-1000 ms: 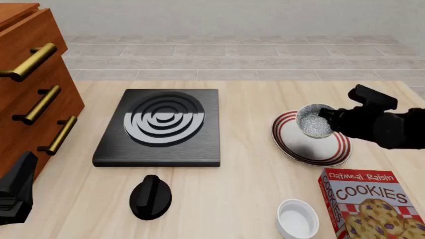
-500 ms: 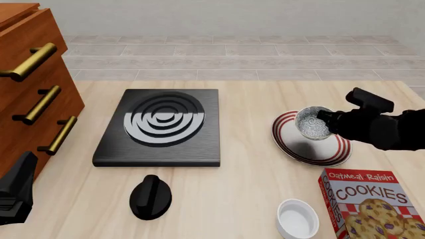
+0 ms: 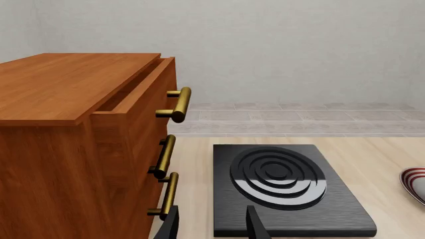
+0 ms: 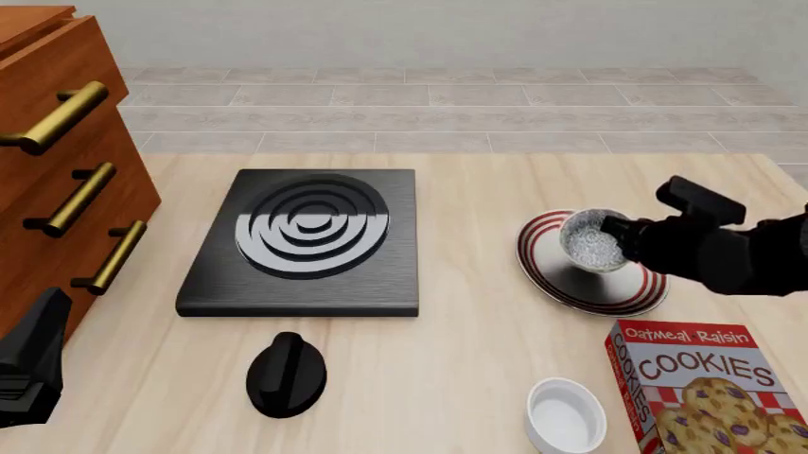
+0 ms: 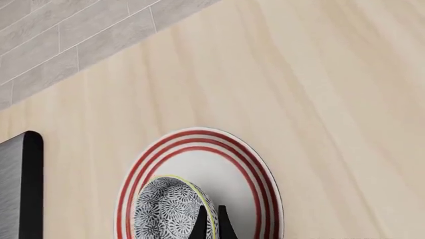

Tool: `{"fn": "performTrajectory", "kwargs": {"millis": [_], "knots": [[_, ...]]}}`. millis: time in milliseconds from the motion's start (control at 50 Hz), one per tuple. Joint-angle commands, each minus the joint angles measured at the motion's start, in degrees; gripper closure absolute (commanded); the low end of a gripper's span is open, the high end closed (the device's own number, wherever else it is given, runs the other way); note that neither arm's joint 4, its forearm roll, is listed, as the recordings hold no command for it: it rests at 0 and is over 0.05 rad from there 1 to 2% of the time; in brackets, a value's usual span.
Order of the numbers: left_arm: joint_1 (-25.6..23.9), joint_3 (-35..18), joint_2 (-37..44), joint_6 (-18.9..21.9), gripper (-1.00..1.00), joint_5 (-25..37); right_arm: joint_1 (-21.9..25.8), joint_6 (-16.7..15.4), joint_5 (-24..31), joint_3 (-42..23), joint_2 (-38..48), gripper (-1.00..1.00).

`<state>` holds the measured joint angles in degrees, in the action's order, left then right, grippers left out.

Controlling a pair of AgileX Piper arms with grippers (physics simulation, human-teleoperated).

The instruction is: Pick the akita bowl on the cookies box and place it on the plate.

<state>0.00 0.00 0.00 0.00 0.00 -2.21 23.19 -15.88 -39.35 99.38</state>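
Akita bowl (image 4: 591, 241) now lower and nearer than a second ago, sunk from above the plate's far rim toward its middle. Pinched at the right side of its rim by the right hand (image 4: 616, 229), fingers (image 5: 201, 225) closed on the pale edge, one inside and one outside. Tilted a little, mouth turned toward the left. Over the plate (image 4: 552, 282), close above its white centre; contact between bowl base and plate not clear from these views, though the wrist view shows the speckled side low against the red rings.

Off the cookies box (image 4: 707, 388), which lies empty-topped at the near right corner of the bench (image 4: 467, 378), beside a plain white bowl (image 4: 565, 414).

Judged: carrying done, lowering almost complete. Remaining: settle the base flat, open the fingers, lift clear without dragging the rim. Risk of a tip if released while tilted.

Left hand (image 3: 211, 226) parked at the near left by the drawers (image 4: 57, 161), fingers apart, holding nothing, pointed toward the stove (image 4: 303, 284).
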Motion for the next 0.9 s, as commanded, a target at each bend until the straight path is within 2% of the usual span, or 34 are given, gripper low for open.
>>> {"fn": "performTrajectory", "kwargs": {"millis": [20, 280, 900], "knots": [[0.00, 0.00, 0.00, 0.00, -1.00, 0.00, -0.19, 1.06, -1.68, 0.35, 0.96, 1.00], [0.00, 0.00, 0.00, 0.00, -1.00, 0.00, -0.01, 2.47, -3.40, 1.21, 1.79, 1.00], [0.00, 0.00, 0.00, 0.00, -1.00, 0.00, -0.13, 2.96, -3.88, 0.77, 2.72, 1.00]]}}
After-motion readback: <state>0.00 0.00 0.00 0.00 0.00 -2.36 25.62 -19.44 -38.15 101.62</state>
